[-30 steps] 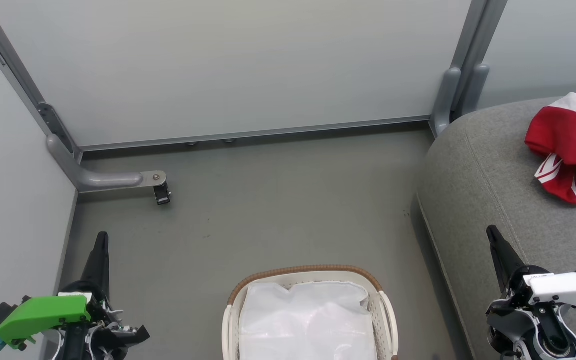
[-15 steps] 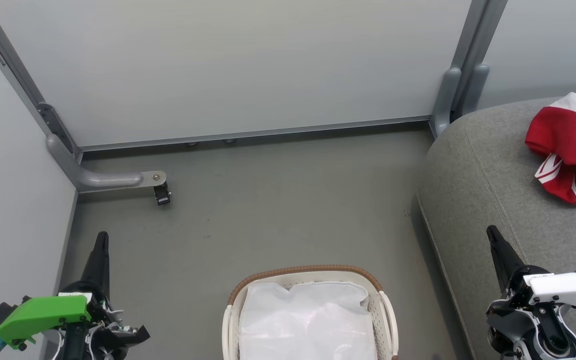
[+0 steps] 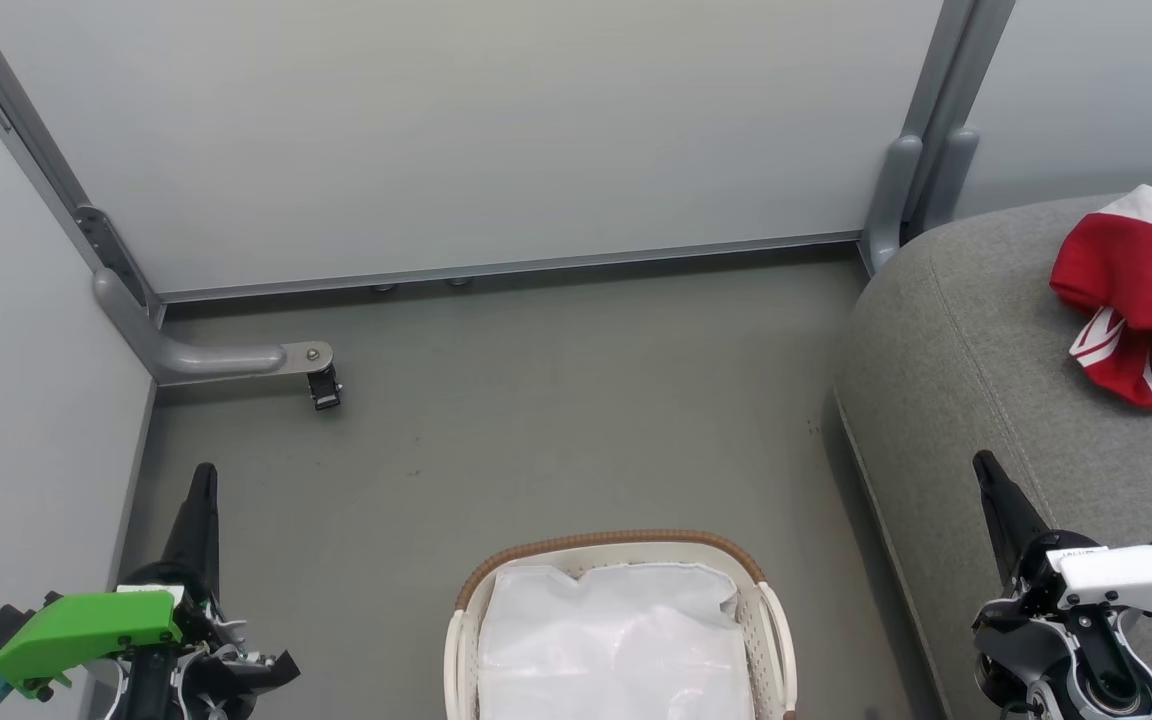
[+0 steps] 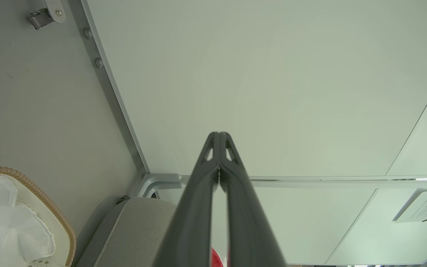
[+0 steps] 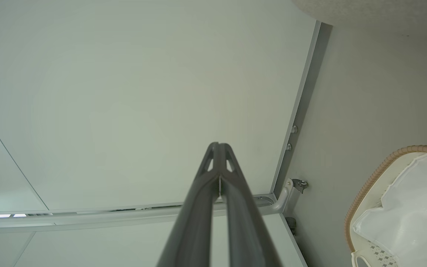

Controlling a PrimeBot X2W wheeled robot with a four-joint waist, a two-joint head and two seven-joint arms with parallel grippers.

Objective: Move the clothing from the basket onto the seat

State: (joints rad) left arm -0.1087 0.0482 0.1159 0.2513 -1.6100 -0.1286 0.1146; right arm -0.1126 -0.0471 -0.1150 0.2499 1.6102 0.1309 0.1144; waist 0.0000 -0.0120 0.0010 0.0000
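Nearest, the left gripper (image 3: pixel 202 482) and right gripper (image 3: pixel 986 468) hang with dark fingers pressed together, empty, either side of the oval white perforated plastic basket (image 3: pixel 772 620), which holds a white liner sheet (image 3: pixel 616 640). Farther right, the crumpled red-and-white striped clothing (image 3: pixel 1136 280) lies on the large grey fabric seat (image 3: pixel 976 340).

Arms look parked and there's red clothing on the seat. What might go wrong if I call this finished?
The basket runs off the head view's bottom edge. Its visible part shows the liner and no red, so a garment could lie in the hidden near end.
The clothing is cut by the right edge, so whether it lies wholly on the seat cannot be confirmed.
Another grab may snag the liner.
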